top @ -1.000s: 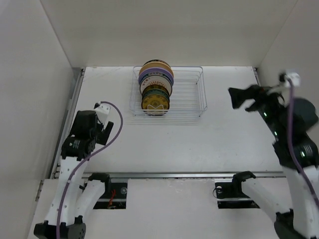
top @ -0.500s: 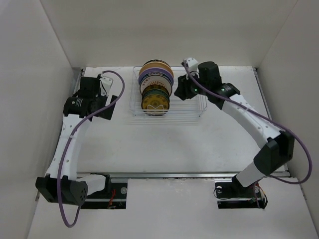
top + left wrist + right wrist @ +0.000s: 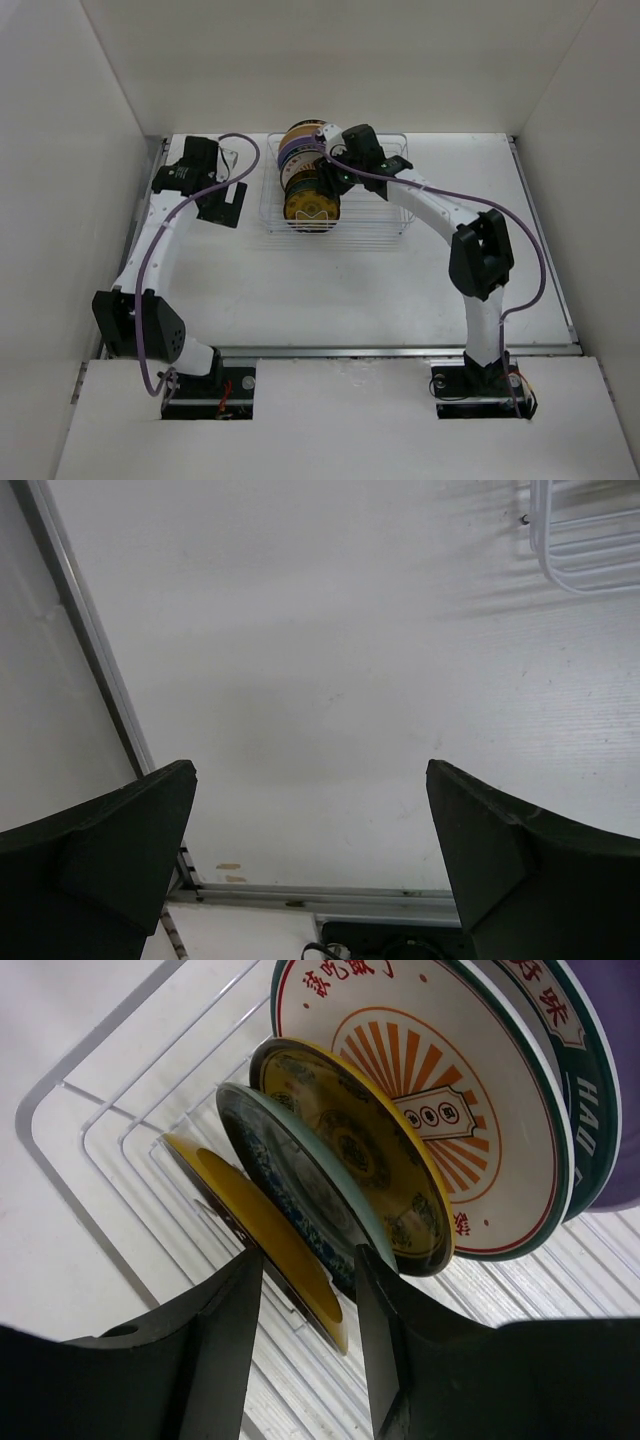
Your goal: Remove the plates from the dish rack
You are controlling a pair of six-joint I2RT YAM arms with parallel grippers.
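The sunburst plate (image 3: 440,1090) bears red Chinese characters along its rim, and the green-rimmed plate (image 3: 590,1090) behind it reads "HAO". The plates (image 3: 312,175) stand on edge at the left end of the dish rack (image 3: 385,215), far centre. The right gripper (image 3: 310,1260) has its jaws apart either side of the nearest gold plate (image 3: 265,1235); whether they touch it is unclear. The left gripper (image 3: 310,770) is spread wide over the table (image 3: 350,660), left of the rack.
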